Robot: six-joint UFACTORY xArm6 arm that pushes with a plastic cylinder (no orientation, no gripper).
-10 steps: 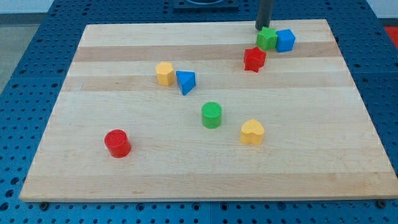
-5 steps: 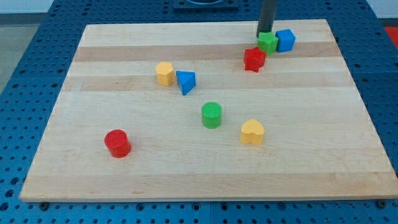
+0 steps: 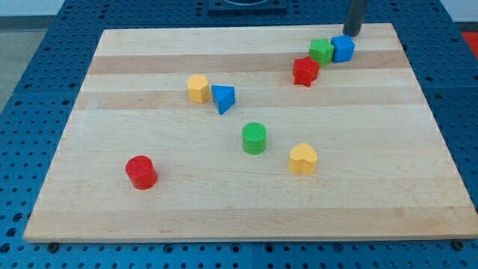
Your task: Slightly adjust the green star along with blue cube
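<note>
The green star (image 3: pixel 322 51) sits near the view's top right of the wooden board, touching the blue cube (image 3: pixel 343 48) on its right. My tip (image 3: pixel 351 34) is just above the blue cube, at its upper right edge, close to it or touching it. The dark rod rises from there out of the view's top.
A red star (image 3: pixel 305 71) lies just below-left of the green star. A yellow hexagon block (image 3: pixel 198 88) and a blue triangle block (image 3: pixel 223 98) sit mid-board. A green cylinder (image 3: pixel 254 138), a yellow heart (image 3: pixel 302 158) and a red cylinder (image 3: pixel 140 172) lie lower. The board's top edge (image 3: pixel 246 30) is close behind my tip.
My tip has moved right, from just above the green star to just above the blue cube. The green star shifted slightly down. The other blocks have not moved.
</note>
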